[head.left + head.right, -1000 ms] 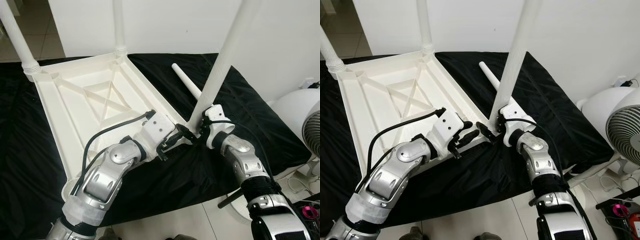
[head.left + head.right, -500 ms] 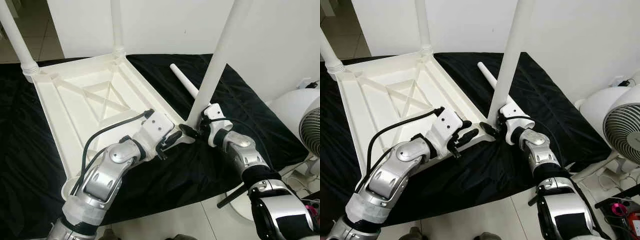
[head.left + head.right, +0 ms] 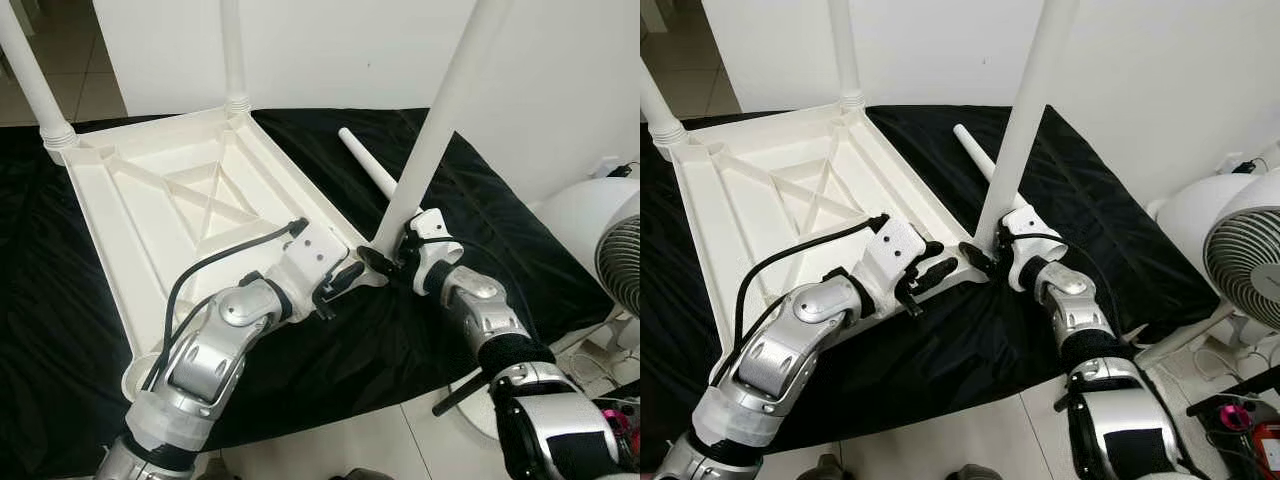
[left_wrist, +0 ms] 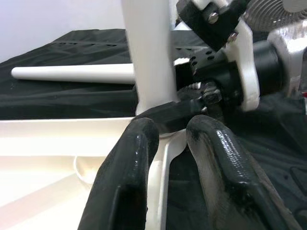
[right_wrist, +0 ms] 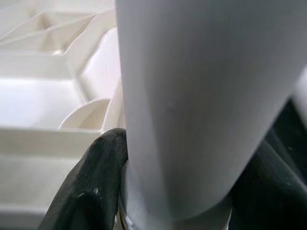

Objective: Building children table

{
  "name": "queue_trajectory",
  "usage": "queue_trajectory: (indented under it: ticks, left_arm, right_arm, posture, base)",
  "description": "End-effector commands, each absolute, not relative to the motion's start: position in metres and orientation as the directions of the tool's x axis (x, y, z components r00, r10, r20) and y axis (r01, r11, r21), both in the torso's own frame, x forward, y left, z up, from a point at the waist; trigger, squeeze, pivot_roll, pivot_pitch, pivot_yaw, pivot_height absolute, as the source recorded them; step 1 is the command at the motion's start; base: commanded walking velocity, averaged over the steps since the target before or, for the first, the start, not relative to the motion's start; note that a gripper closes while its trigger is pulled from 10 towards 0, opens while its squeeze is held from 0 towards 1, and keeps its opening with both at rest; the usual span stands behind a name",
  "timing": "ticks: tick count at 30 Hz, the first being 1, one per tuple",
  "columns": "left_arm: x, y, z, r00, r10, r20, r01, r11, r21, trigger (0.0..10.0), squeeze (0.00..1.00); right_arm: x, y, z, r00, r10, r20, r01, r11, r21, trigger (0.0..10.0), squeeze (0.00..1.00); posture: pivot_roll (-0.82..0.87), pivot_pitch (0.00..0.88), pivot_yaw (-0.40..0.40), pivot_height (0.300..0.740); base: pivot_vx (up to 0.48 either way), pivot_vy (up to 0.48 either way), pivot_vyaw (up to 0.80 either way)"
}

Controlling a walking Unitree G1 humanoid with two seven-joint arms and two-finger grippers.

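The white table top lies upside down on a black cloth. Two legs stand in its far corners. My right gripper is shut on the base of a third white leg, which stands tilted at the near right corner socket; the right wrist view shows the leg between the black fingers. My left gripper is empty above the table's rim beside that corner, its fingers apart. A fourth leg lies loose on the cloth behind.
A white fan on a round base stands at the right, close to my right arm. The black cloth ends at a tiled floor in front. A white wall rises behind.
The right arm has drawn the held leg's foot slightly closer to the corner, and its tilt has changed a little. The left gripper has stayed above the rim.
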State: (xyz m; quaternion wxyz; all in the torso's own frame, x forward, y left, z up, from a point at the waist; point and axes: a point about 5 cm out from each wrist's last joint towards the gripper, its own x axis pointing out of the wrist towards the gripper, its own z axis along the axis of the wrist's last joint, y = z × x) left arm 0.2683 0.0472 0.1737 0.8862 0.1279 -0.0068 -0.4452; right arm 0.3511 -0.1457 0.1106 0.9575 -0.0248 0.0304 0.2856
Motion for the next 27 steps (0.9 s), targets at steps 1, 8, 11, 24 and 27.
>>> queue_trajectory:
  ticks: [1,8,11,24,27]
  left_arm:
    - [0.269,0.047,0.173,0.622,-0.776,-0.103,0.773,0.589,0.236,10.0,0.0]
    - [0.268,0.047,0.172,0.618,-0.779,-0.107,0.777,0.584,0.234,10.0,0.0]
    - [0.268,0.046,0.171,0.616,-0.78,-0.107,0.778,0.583,0.231,10.0,0.0]
    - [0.268,0.048,0.173,0.617,-0.78,-0.107,0.777,0.582,0.239,10.0,0.0]
    - [0.27,0.049,0.174,0.62,-0.777,-0.104,0.774,0.585,0.244,10.0,0.0]
  right_arm:
    - [0.352,-0.142,0.109,0.868,0.492,-0.063,-0.49,0.871,0.039,10.0,0.0]
    - [0.351,-0.132,0.117,0.937,0.35,-0.007,-0.349,0.935,0.061,10.0,0.0]
    - [0.35,-0.132,0.116,0.97,0.244,-0.013,-0.242,0.968,0.063,10.0,0.0]
    - [0.323,-0.125,0.126,0.986,-0.143,0.087,0.131,0.982,0.134,10.0,0.0]
    - [0.32,-0.128,0.127,0.987,-0.125,0.1,0.112,0.986,0.124,10.0,0.0]
  posture:
    - [-0.01,0.0,-0.061,0.74]
    - [-0.01,0.0,-0.058,0.74]
    - [-0.02,0.0,-0.055,0.74]
    - [-0.01,0.0,-0.055,0.74]
    - [-0.01,0.0,-0.054,0.74]
  base:
    - [0.0,0.0,0.0]
    - [0.0,0.0,0.0]
    - [0.0,0.0,0.0]
    - [0.0,0.0,0.0]
    - [0.0,0.0,0.0]
